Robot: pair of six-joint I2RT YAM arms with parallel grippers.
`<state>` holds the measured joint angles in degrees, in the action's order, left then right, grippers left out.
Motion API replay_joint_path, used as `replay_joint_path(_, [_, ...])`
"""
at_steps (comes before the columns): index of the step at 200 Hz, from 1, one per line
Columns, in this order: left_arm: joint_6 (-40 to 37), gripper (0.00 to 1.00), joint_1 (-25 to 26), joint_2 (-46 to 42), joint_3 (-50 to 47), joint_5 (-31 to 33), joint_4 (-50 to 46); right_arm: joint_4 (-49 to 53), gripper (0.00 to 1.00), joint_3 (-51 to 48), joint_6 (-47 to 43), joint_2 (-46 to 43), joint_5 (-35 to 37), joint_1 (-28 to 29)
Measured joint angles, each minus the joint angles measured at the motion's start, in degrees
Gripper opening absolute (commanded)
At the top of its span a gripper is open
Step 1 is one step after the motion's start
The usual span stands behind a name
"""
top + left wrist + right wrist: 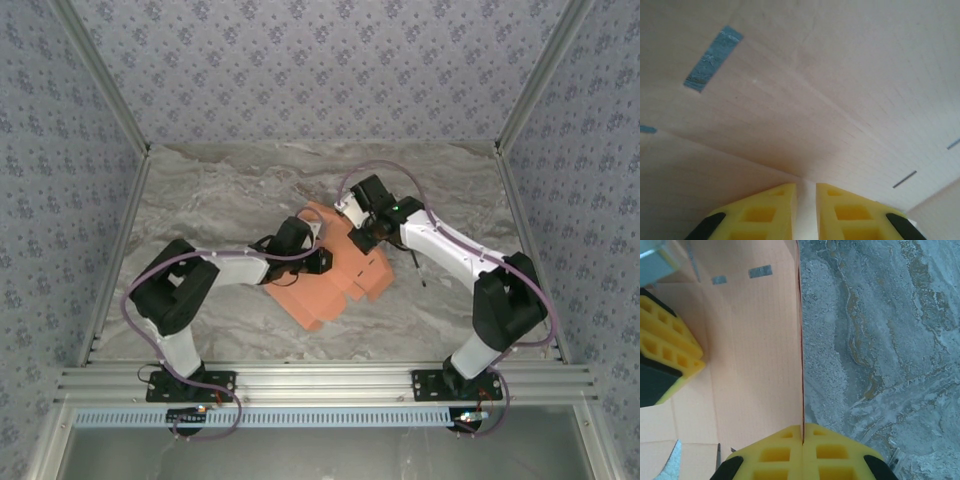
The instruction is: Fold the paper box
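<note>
Yellow pads [775, 455] of the right gripper [803, 429] sit closest on my right wrist feed. There are two of them, pressed flat together, with the thin edge of the paper box [755, 355] running straight into their seam, so that claw is pinching the card. Beside that edge I see the grey marble table [880, 340]. Two small slots are cut through the orange sheet near the top. One pad [670, 355] of the other claw rests on the card's face at the left.

On the left wrist feed, the left gripper [806, 186] shows two yellow pads [765, 210] almost together, with a narrow pale strip of card in the slit between them. I don't read that as a pinch on the same sheet. I count four slots in the card there.

From above I see one salmon-orange box, part flat with notched flaps, near the middle of the table. It lies between the two arms, left arm [190, 285] and right arm [450, 250], and both claws meet over it.
</note>
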<state>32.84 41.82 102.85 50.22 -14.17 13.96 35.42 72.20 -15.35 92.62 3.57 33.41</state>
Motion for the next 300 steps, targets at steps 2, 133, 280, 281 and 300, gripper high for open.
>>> replay_joint_path(2, [0.0, 0.17, 0.0, 0.2, 0.0, 0.1, 0.3, 0.0, 0.00, 0.1, 0.1, 0.1, 0.0, 0.0])
replay_joint_path(133, [9.9, 0.33, 1.4, 4.5, -7.1, 4.8, 22.8, -0.2, 0.00, 4.4, 9.6, 2.6, 4.7, 7.3])
replay_joint_path(280, [8.5, 0.33, -1.6, -11.9, -16.0, 7.9, 12.1, 3.5, 0.00, 9.6, 1.6, 6.3, 19.5, 8.9])
replay_joint_path(281, [8.5, 0.33, -1.6, -11.9, -16.0, 7.9, 12.1, 3.5, 0.00, 9.6, 1.5, 6.4, 19.6, 8.9])
replay_joint_path(300, [9.2, 0.29, -1.7, -11.6, -17.2, 8.0, 11.9, 3.5, 0.00, 9.7, 0.7, 7.1, 21.6, 9.9])
